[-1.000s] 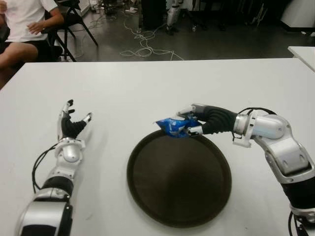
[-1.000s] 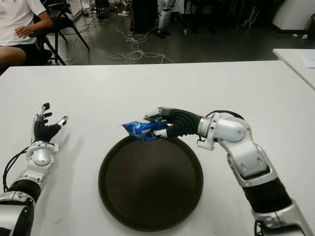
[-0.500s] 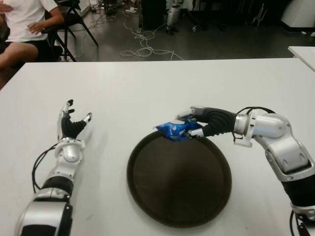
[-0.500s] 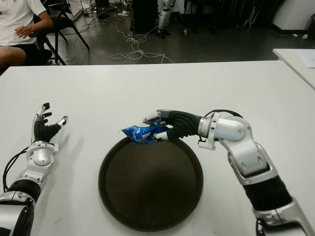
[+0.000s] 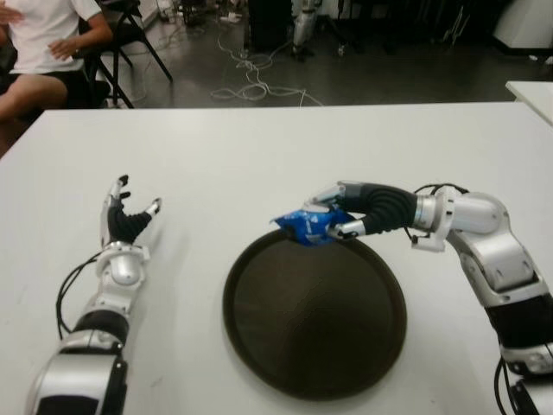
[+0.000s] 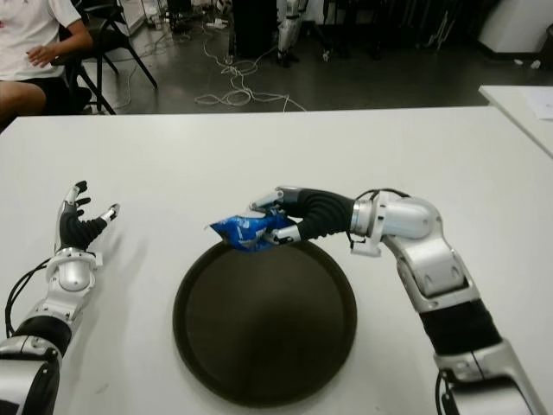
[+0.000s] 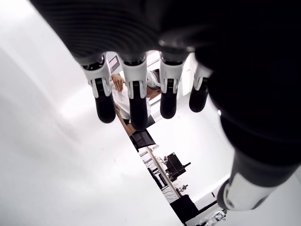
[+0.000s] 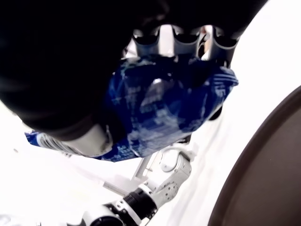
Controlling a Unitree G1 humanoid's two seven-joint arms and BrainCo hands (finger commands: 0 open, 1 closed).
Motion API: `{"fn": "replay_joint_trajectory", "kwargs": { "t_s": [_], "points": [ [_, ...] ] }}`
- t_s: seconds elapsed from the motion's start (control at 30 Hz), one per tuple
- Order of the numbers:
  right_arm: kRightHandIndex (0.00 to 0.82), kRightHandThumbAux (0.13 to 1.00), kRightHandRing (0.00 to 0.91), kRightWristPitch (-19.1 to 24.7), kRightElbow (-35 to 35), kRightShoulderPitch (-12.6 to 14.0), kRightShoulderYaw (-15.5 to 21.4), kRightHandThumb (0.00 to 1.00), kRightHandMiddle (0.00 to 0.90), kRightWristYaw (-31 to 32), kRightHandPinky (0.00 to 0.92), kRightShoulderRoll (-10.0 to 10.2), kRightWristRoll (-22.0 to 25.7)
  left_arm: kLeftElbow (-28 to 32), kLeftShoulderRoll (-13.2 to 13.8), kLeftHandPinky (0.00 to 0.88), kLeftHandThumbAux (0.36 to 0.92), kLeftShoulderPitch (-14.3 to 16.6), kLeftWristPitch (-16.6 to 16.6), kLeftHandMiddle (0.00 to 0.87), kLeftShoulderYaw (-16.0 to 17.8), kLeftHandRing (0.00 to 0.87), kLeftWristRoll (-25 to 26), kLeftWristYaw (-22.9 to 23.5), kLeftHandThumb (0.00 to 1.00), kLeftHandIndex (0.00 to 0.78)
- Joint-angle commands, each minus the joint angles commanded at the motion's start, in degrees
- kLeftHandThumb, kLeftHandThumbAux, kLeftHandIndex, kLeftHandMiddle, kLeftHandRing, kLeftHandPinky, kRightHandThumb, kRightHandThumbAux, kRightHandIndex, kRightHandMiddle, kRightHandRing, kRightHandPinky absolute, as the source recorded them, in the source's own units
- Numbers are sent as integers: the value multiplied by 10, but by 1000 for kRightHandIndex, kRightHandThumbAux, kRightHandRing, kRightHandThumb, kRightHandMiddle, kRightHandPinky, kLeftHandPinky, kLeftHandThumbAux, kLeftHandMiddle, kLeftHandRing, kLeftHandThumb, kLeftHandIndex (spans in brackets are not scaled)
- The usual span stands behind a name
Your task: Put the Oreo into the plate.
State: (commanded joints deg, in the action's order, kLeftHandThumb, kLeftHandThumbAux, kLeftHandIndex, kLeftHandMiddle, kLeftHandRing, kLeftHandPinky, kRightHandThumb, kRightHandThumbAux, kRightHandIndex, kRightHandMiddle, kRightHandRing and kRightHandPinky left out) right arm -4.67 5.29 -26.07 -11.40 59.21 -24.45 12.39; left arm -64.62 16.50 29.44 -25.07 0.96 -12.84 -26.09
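White counter (image 5: 259, 156) carries the plate (image 5: 259, 346); my right hand (image 5: 346, 216) has its fingers (image 8: 186, 40) curled round the blue Oreo packet (image 5: 304, 225), long axis 3-to-9, over the rim at 12 o'clock, plate centre toward 6; left hand (image 5: 125, 220) idle, fingers spread.

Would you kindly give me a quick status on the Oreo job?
Right hand shut on Oreo pack, over plate's far rim. Left hand open, idle left of plate. Nothing in the way.
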Motion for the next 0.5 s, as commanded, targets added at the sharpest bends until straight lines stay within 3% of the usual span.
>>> {"fn": "replay_joint_trajectory", "kwargs": {
  "t_s": [0.47,0.5],
  "points": [
    [151,643,133,-15,16,-14,1,0,159,35,88,1,12,-2,0,137,715,1,-6,138,1,145,1,3,224,77],
    [153,641,134,-3,-20,-4,3,0,161,23,90,0,14,-2,0,135,716,0,-6,138,1,145,1,2,227,77]
  ]
}}
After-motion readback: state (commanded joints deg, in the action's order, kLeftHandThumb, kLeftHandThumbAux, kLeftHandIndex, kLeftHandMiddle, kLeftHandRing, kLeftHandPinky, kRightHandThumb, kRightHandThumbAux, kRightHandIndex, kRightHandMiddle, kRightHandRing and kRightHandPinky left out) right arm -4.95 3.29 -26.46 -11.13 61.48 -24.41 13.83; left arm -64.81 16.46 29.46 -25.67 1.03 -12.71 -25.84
